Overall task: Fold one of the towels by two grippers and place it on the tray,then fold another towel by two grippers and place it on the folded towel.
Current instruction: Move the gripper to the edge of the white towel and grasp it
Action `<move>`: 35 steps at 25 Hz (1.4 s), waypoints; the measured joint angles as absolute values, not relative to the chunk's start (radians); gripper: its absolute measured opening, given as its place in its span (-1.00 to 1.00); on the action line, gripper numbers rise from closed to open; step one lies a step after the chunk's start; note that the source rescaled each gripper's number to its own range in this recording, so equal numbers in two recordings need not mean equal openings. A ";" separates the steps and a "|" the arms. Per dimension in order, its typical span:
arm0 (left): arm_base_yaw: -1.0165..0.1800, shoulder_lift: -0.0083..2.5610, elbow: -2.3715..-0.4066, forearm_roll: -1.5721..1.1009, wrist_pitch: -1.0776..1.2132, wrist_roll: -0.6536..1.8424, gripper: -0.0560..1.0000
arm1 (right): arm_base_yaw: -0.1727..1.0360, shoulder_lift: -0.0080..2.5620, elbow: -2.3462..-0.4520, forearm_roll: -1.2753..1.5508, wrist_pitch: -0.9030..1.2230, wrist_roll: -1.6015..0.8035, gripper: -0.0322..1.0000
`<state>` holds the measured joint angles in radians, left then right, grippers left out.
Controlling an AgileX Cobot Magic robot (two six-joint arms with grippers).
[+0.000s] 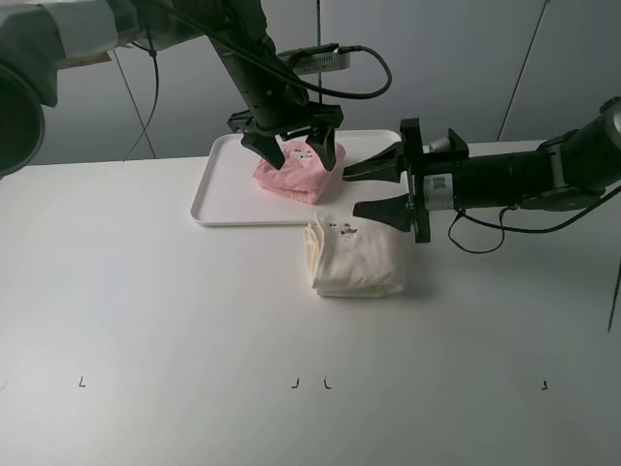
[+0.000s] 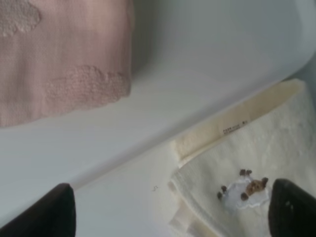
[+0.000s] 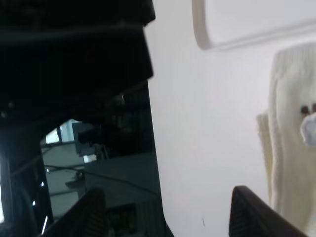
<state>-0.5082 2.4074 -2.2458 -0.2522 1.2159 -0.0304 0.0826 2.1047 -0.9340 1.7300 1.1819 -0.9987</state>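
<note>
The white table (image 1: 146, 291) fills most of the exterior high view; small black corner marks (image 1: 81, 382) sit in a row near its front edge. Behind it stands a plain pale grey wall (image 1: 446, 58) crossed by thin dark cables.

The white tray (image 1: 225, 194) rests on the far half of the table. The folded pink towel (image 1: 296, 173) lies on the tray. The folded cream towel (image 1: 357, 260) lies on the table just in front of the tray, its embroidered patch (image 2: 247, 188) facing up.

My left gripper (image 1: 291, 148) hangs above the pink towel, fingers spread wide, holding nothing. My right gripper (image 1: 376, 189) reaches in horizontally beside the tray's right end, above the cream towel's far edge, fingers parted wide, holding nothing.
</note>
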 joint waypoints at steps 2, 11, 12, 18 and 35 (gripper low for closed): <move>-0.508 2.407 -2.246 -0.252 1.216 -0.025 0.99 | 0.036 2.105 -0.946 1.700 1.155 -0.975 0.23; -0.508 2.407 -2.246 -0.252 1.217 -0.024 1.00 | -0.011 2.106 -0.962 1.431 0.906 -0.902 0.44; -0.508 2.407 -2.246 -0.252 1.217 -0.024 1.00 | -0.011 2.106 -0.962 1.423 0.894 -0.902 0.44; -0.508 2.407 -2.246 -0.252 1.217 -0.024 1.00 | 0.009 2.106 -0.963 1.388 0.854 -0.904 0.44; -0.508 2.407 -2.246 -0.252 1.217 -0.009 1.00 | 0.140 2.106 -0.963 1.375 0.729 -0.958 -0.57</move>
<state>-0.5082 2.4074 -2.2458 -0.2522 1.2166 -0.0093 0.1397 2.1063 -0.9625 1.3750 0.7291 -0.9585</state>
